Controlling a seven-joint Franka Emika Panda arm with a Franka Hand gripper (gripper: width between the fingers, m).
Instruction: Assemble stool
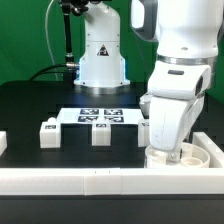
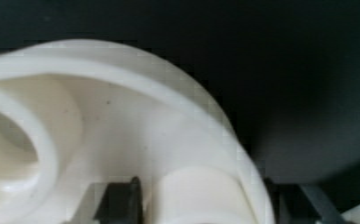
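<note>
The stool's round white seat (image 1: 192, 156) lies at the exterior view's right front, in the corner of the border rail. My gripper (image 1: 164, 148) reaches straight down onto its far rim. In the wrist view the seat (image 2: 124, 100) fills most of the picture, and its thick rim runs between the dark fingers (image 2: 120, 202), so my gripper (image 2: 202, 205) is shut on the seat's rim. Two blocky white legs (image 1: 48, 133) (image 1: 100, 133) stand on the black table to the left. A third leg (image 1: 143, 130) is partly hidden behind my arm.
The marker board (image 1: 100, 116) lies flat behind the legs. A long white border rail (image 1: 90, 182) runs along the front and turns up the right side (image 1: 214, 150). A small white piece (image 1: 3, 143) shows at the left edge. The arm's base (image 1: 100, 60) stands at the back.
</note>
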